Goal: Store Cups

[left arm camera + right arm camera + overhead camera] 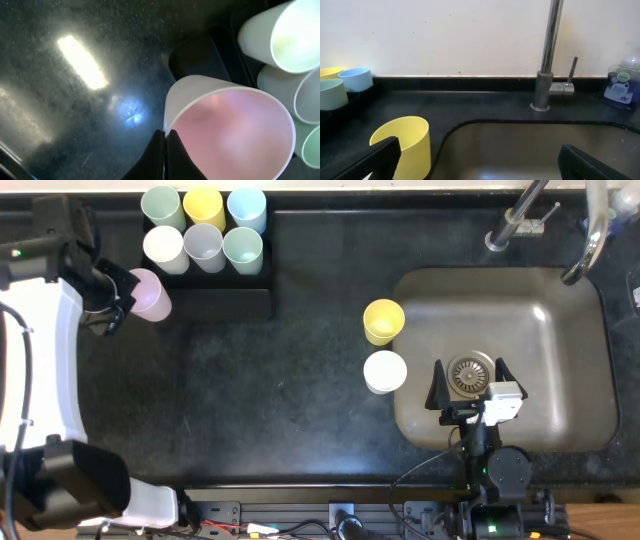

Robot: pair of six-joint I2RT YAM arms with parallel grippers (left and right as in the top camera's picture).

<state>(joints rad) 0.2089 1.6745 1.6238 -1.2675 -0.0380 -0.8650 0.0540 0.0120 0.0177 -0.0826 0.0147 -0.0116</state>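
Note:
My left gripper [122,292] is shut on the rim of a pink cup [150,294], held just left of the black cup rack [215,298] at the back left. In the left wrist view the pink cup [230,132] hangs over the dark counter beside an empty rack slot [200,57], and the fingers [165,150] pinch its wall. The rack holds several cups [204,242]. A yellow cup [383,321] and a white cup [385,372] stand at the sink's left edge. My right gripper [470,390] is open above the sink; the yellow cup [402,145] stands near its left finger.
The steel sink [560,370] with its drain [470,373] fills the right side. A faucet [547,55] rises at the back, with a soap bottle [624,84] beside it. Black counter [280,410] stretches between rack and sink.

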